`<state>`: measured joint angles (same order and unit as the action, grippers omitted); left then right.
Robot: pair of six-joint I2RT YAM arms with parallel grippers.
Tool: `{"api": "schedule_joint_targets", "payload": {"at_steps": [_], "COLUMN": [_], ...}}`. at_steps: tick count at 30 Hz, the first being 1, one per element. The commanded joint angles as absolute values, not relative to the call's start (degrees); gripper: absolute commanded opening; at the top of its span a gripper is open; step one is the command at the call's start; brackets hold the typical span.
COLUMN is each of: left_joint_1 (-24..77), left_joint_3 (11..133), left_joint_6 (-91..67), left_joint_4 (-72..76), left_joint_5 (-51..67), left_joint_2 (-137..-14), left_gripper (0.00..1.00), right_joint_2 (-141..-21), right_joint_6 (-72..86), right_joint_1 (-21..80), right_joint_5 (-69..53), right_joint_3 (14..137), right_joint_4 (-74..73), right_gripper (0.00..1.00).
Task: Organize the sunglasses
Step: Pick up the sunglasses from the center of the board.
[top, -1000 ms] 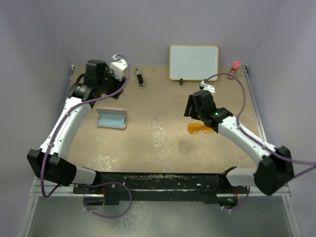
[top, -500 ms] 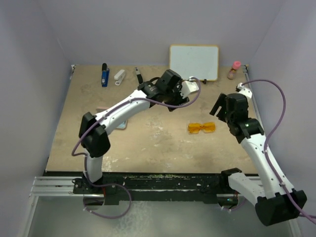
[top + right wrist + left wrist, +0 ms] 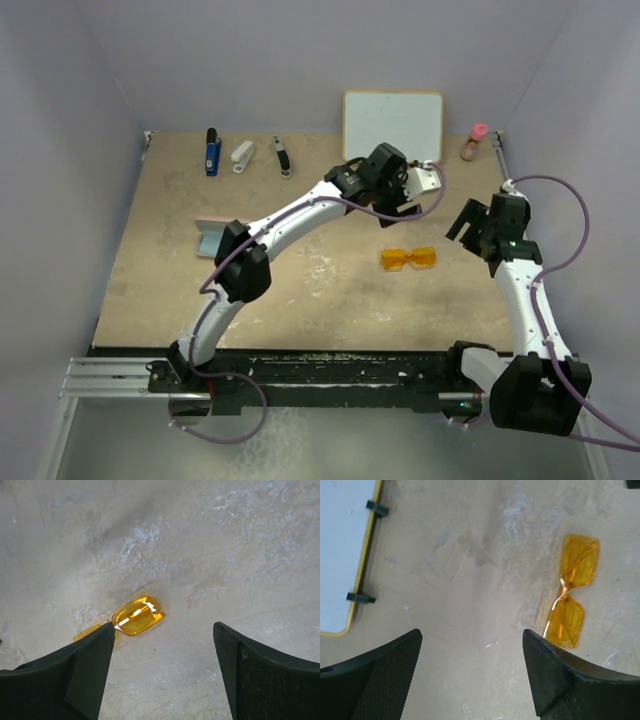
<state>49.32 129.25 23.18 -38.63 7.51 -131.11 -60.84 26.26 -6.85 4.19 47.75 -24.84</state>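
Swings the left gripper (image 3: 424,186) over from the far left corner and hangs it just on the far side of the sunglasses (image 3: 408,259), fingers wide apart with nothing in them. Pulls the right gripper (image 3: 467,219) back toward the right edge, fingers apart and empty too, leaving the sunglasses flat on the table, right of the middle, with nothing touching them. Looks like handing the job to the left side: still needs to go down, pinch the sunglasses and carry them to the case (image 3: 212,238) near the left edge.
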Motion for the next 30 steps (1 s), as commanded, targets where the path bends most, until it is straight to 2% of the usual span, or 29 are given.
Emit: {"api": "schedule_joint_targets", "payload": {"at_steps": [1, 6, 12, 23, 30], "left_joint_1": [55.2, 58.5, 58.6, 58.7, 58.7], "left_joint_3": [133.5, 133.5, 134.0, 136.9, 140.5], "left_joint_6": [26.4, 24.6, 20.2, 23.2, 23.8], "left_joint_4": [-38.4, -39.1, -39.2, -38.5, -39.2], "left_joint_5": [8.7, 6.7, 10.9, 7.6, 9.4], "left_joint_2": [-133.8, -136.7, -138.5, -144.0, -147.2], "left_gripper": [0.85, 0.85, 0.85, 0.85, 0.85], "right_joint_2": [-62.2, -63.1, -63.6, -64.0, -64.7], "right_joint_6": [24.0, 23.8, 23.8, 23.6, 23.6], "right_joint_1": [-12.6, -16.7, -19.3, -20.0, -20.2], "right_joint_5": [-1.5, -3.4, -3.9, -8.8, -11.0], "right_joint_3": [49.3, 49.5, 50.2, 48.7, 48.5], "right_joint_4": [-21.4, -20.7, -20.0, -17.5, -16.5], "right_gripper": [0.84, 0.85, 0.86, 0.86, 0.85]}}
